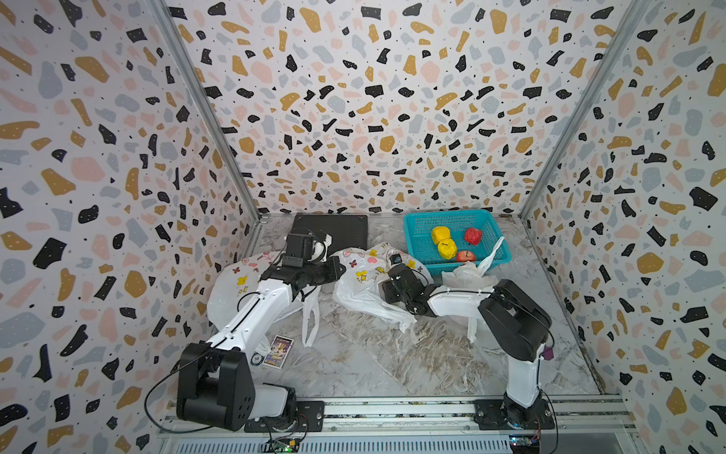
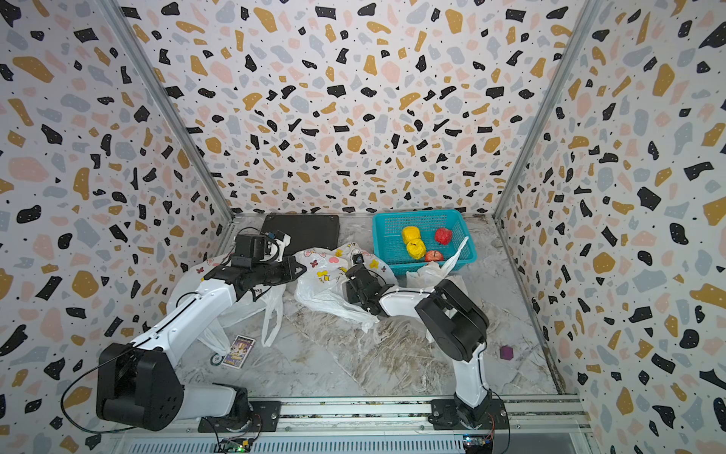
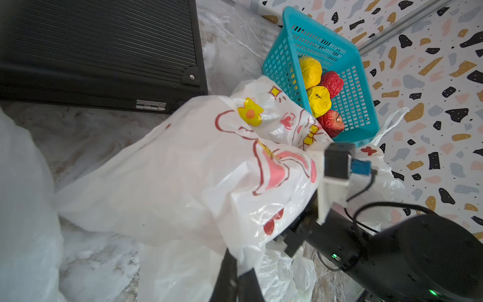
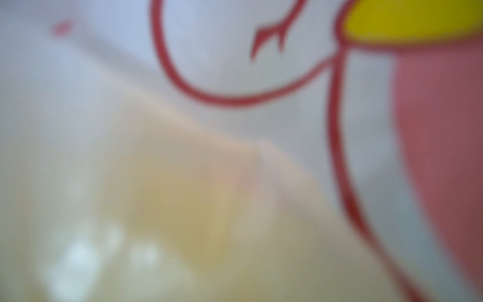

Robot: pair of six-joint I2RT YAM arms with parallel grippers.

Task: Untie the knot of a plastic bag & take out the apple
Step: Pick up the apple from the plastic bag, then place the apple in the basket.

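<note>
Marbled tabletop (image 1: 393, 353); crinkled printed plastic bag (image 1: 359, 275); turquoise mesh basket (image 1: 419, 236).

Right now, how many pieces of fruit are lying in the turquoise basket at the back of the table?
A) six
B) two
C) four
C: in a top view the turquoise basket holds two yellow fruits and two red fruits, four in all.
</note>
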